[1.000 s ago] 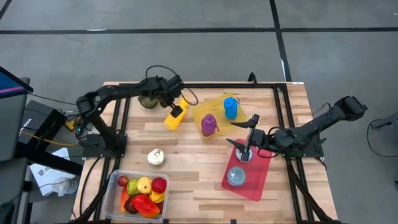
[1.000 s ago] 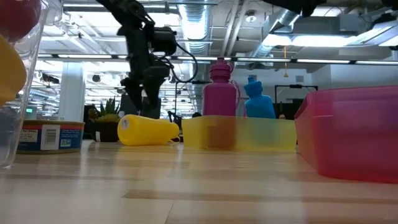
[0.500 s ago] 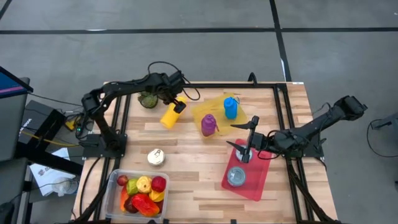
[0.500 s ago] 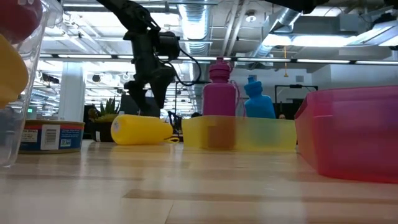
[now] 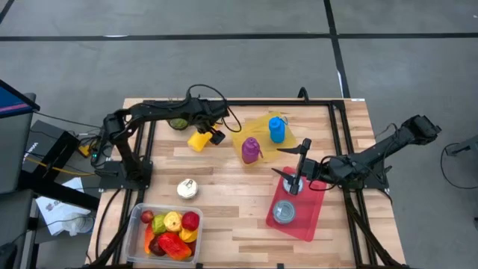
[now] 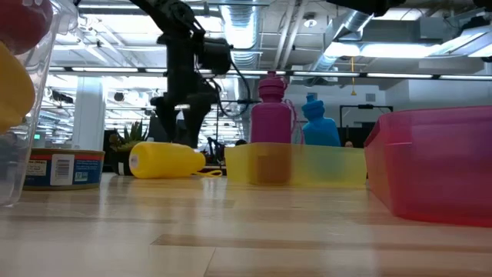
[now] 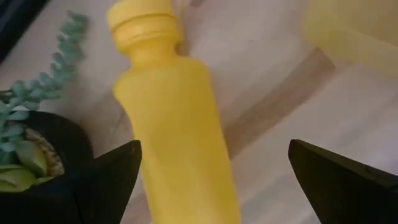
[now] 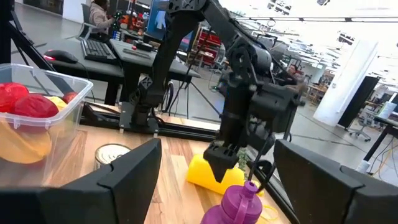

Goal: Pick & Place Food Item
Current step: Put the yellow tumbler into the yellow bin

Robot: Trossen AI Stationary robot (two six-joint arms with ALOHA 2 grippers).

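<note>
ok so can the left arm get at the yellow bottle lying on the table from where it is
Probably yes. The left gripper hangs open right over the yellow bottle, which lies on its side in the clear between the potted plant and the yellow bin; nothing sits between fingers and bottle.

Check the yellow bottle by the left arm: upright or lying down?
Lying down. The yellow bottle rests lengthwise on the table in the low view, unlike the upright purple bottle; the left gripper, jaws open, hangs above it.
</note>
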